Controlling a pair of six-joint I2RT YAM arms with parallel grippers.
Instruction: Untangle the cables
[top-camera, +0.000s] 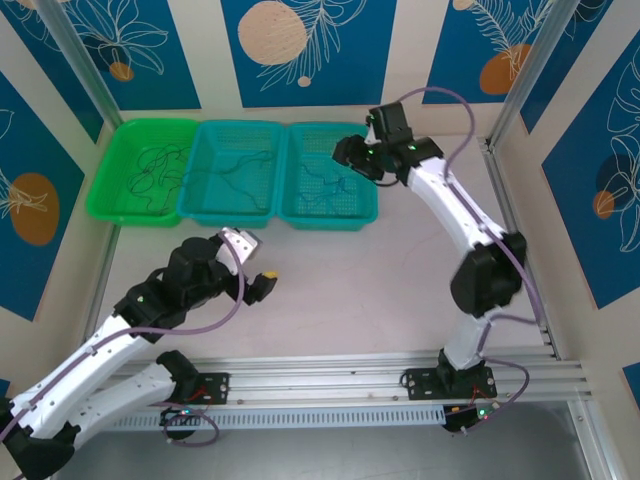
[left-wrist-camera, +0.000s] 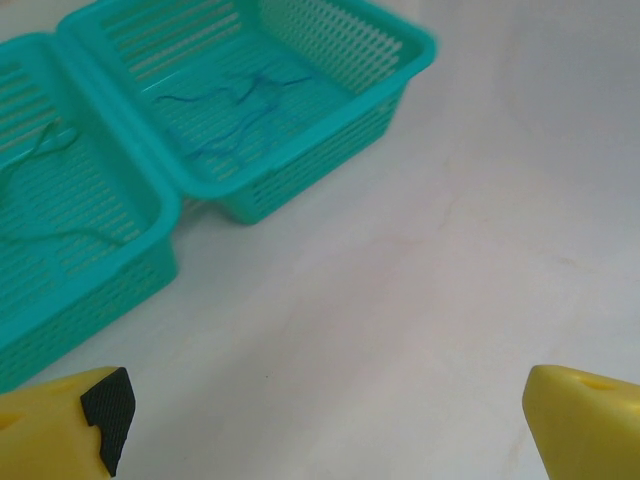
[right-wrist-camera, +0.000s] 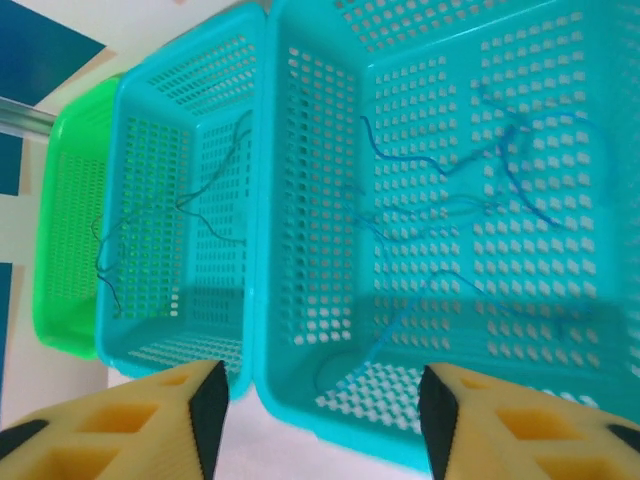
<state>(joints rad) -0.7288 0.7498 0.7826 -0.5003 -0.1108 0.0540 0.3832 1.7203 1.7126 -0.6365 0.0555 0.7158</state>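
Thin blue cables (right-wrist-camera: 500, 160) lie loose on the floor of the right teal basket (top-camera: 330, 222). A dark thin cable (right-wrist-camera: 200, 195) lies in the middle teal basket (top-camera: 228, 217), and dark cables (top-camera: 155, 170) lie in the green basket (top-camera: 100, 205). My right gripper (right-wrist-camera: 320, 410) hovers over the right basket, open, with nothing between its yellow fingers. My left gripper (left-wrist-camera: 330, 420) hangs open over bare table, short of the baskets, and holds nothing. The left wrist view also has the blue cables (left-wrist-camera: 240, 110) in the right basket (left-wrist-camera: 330, 110).
The three baskets stand side by side along the back of the table (top-camera: 350, 290). Aluminium frame posts (top-camera: 70, 60) rise at the back corners, and a rail (top-camera: 350, 375) runs along the near edge by the arm bases.
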